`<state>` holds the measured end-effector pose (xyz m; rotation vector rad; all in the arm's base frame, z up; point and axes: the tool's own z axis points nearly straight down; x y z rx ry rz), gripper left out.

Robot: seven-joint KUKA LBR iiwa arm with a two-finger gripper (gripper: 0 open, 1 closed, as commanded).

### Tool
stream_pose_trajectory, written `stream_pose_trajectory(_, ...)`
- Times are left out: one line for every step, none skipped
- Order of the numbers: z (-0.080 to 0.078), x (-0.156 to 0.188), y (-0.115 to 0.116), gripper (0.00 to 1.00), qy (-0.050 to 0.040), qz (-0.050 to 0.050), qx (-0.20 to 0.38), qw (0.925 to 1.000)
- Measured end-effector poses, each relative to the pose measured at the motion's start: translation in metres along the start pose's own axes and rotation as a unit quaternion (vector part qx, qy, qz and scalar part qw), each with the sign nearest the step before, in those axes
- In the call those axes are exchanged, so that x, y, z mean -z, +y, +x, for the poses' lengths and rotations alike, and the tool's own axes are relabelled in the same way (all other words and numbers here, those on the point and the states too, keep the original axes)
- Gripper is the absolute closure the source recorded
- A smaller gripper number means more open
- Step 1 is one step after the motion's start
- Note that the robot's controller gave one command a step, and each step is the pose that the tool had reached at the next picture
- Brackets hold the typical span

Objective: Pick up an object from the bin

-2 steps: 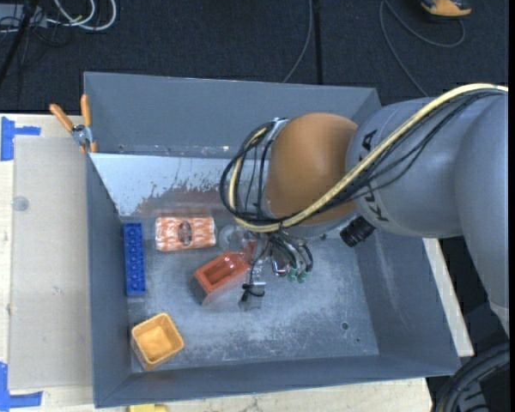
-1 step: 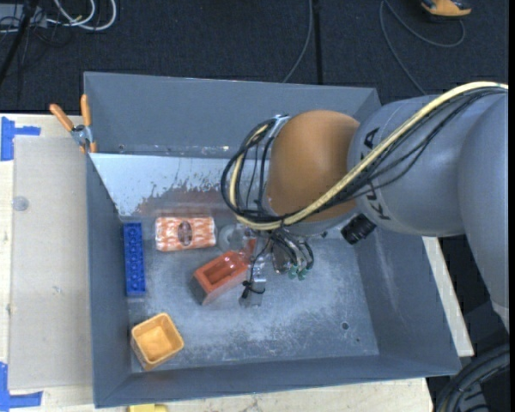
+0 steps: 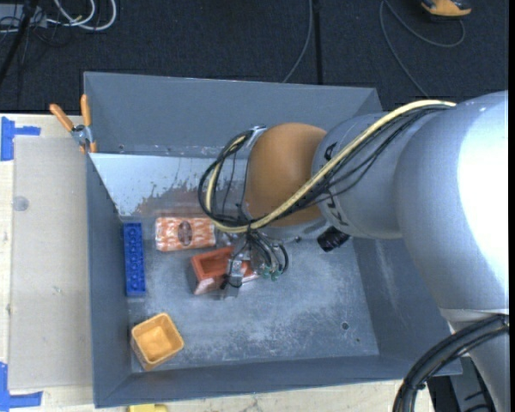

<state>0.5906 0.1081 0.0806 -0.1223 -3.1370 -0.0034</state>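
Gripper [image 3: 234, 279] down at the red block [image 3: 208, 267] in the bin [image 3: 326, 316] — nothing lifted, so I judge grasp and lift remain — I cannot tell whether it is open.

The red block [image 3: 208, 269] is half covered — its right end lost under the gripper [image 3: 234, 281] and cables [image 3: 221, 187].

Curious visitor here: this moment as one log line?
gripper at red square plastic cup; hold unclear; nearby: orange oblong toy, blue studded plastic brick
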Motion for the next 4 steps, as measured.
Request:
stream_pose_trajectory(0.0,0.0,0.0,1.0,0.0,0.0,0.0,1.0)
stream_pose_trajectory(-0.003,0.101,0.002,1.0,0.0036,0.001,-0.002,1.0)
stream_pose_trajectory(-0.003,0.101,0.002,1.0,0.0037,0.001,-0.002,1.0)
stream_pose_trajectory(-0.008,0.158,-0.013,1.0,0.007,0.002,-0.026,0.9996)
